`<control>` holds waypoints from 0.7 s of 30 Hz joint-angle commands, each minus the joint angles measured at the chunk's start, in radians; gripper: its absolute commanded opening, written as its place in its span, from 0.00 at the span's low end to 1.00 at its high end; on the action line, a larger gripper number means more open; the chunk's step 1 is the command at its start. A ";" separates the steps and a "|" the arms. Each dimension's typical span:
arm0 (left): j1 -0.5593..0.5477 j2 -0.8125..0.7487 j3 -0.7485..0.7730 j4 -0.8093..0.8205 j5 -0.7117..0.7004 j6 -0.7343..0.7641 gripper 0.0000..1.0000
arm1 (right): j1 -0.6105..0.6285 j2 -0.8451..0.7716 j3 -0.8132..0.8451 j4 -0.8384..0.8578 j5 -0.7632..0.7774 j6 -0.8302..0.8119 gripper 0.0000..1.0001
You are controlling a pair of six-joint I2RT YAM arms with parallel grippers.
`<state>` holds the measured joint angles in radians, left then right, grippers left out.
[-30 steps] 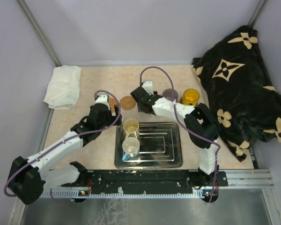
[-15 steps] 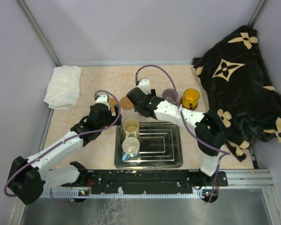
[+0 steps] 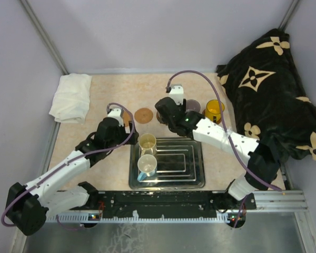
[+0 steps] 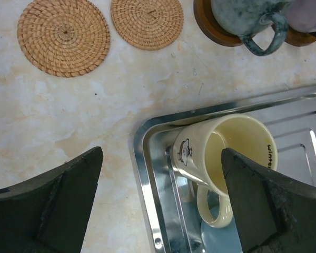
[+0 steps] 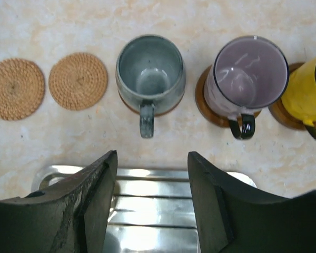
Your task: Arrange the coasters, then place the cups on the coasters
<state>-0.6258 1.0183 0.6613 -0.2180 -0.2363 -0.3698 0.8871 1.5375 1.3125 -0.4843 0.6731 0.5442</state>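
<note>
Behind the tray (image 4: pixel 147 174) | grey cup (image 5: pixel 150 74), purple cup (image 5: pixel 249 74), yellow cup (image 5: pixel 305 89) are sitting on coasters (image 5: pixel 206 112) — three done | bare coasters (image 5: pixel 78 80) lying leftward | cream cup (image 4: pixel 224 153), blue-lined cup (image 3: pixel 147 166) standing in tray — two left | left gripper (image 4: pixel 160 158) is hovering wide open over cream cup | right gripper (image 5: pixel 152 158) hanging open, empty

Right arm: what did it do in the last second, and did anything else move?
The right gripper swung left toward a bare coaster, then back right; the arm's elbow swung out rightward. It hangs open and empty short of the grey cup, which stands free. The left gripper, open, the tray with its two cups, the purple cup and the yellow cup stayed put.
</note>
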 commanded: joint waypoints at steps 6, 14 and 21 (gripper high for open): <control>0.000 -0.126 -0.049 -0.077 0.121 -0.054 1.00 | -0.004 -0.091 -0.084 -0.001 -0.065 0.047 0.46; -0.002 -0.174 -0.094 -0.121 0.171 -0.098 1.00 | 0.056 -0.089 -0.101 0.026 -0.150 0.038 0.36; -0.011 -0.224 -0.107 -0.175 0.246 -0.137 1.00 | 0.099 -0.080 -0.118 0.019 -0.143 0.047 0.37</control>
<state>-0.6273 0.8360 0.5625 -0.3527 -0.0490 -0.4728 0.9733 1.4883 1.2037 -0.4980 0.5358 0.5793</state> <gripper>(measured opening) 0.997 0.372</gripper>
